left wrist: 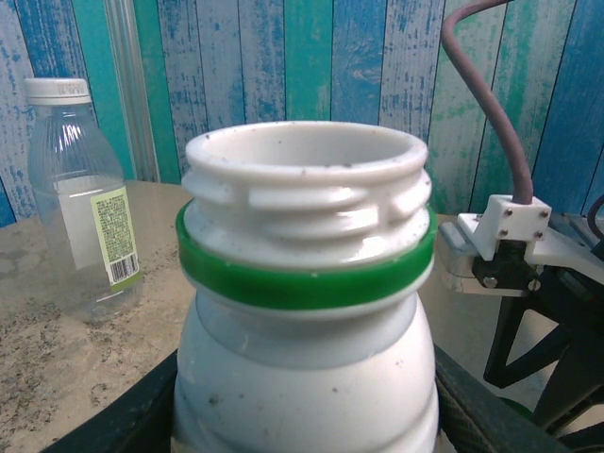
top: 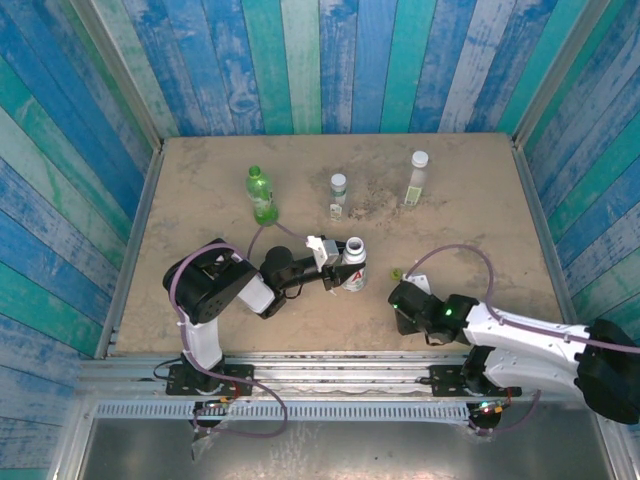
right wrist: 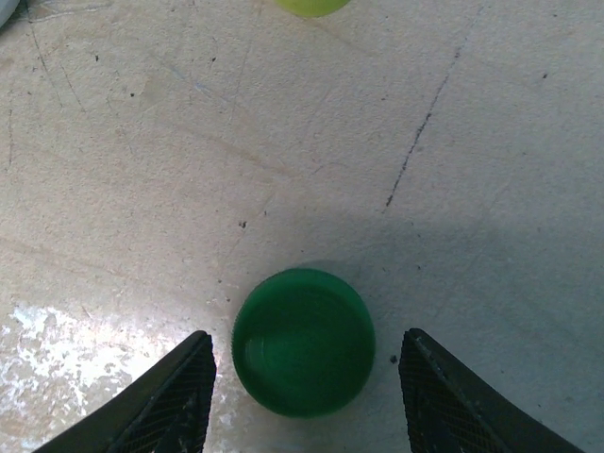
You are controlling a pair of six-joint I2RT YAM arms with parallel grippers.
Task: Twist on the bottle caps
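My left gripper is shut on the white bottle, which stands upright near the table's middle. In the left wrist view the white bottle has a green ring and a bare threaded neck with no cap, and dark fingers press its sides. My right gripper points down at the table, open, with the dark green cap lying flat side up between its fingers, untouched. A yellow-green cap lies just beyond, at the top edge of the right wrist view.
At the back stand a translucent green bottle, a short clear bottle with a white cap and a tall clear bottle with a white cap, the last also in the left wrist view. Blue plank walls enclose the sandy table.
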